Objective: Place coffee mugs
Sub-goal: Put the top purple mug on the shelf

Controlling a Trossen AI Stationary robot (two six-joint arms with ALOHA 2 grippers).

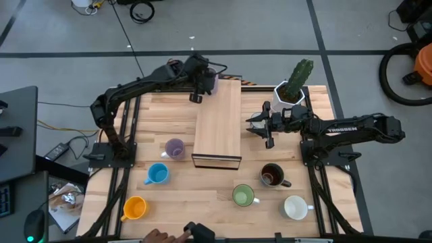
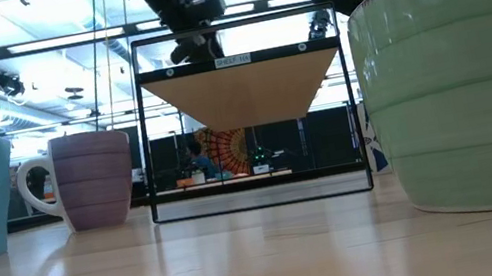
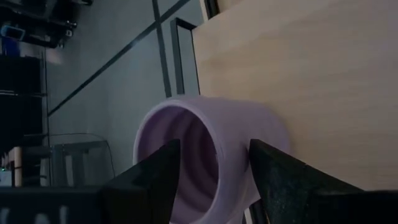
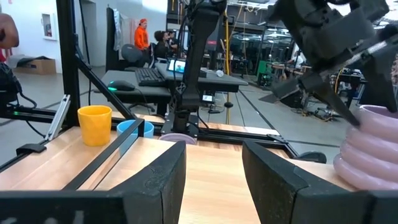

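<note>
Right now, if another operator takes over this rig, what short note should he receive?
Left gripper: part open around a lilac mug's rim, at the far end of the wooden shelf, seemingly just above its top.
Right gripper: open, empty, beside the shelf's right edge, near the cactus planter.
Still on the table: second lilac mug, blue mug, orange mug, green mug, dark brown mug, white mug.
Done: one lilac mug released on the shelf.
Left: back the left gripper away from the placed mug, then place the other six.
A person's hand is at the near table edge.

shelf top (image 1: pixel 219 121): bare mid-board | far end: lilac mug (image 3: pixel 205 155) | right: cactus planter (image 1: pixel 291 91)
</note>
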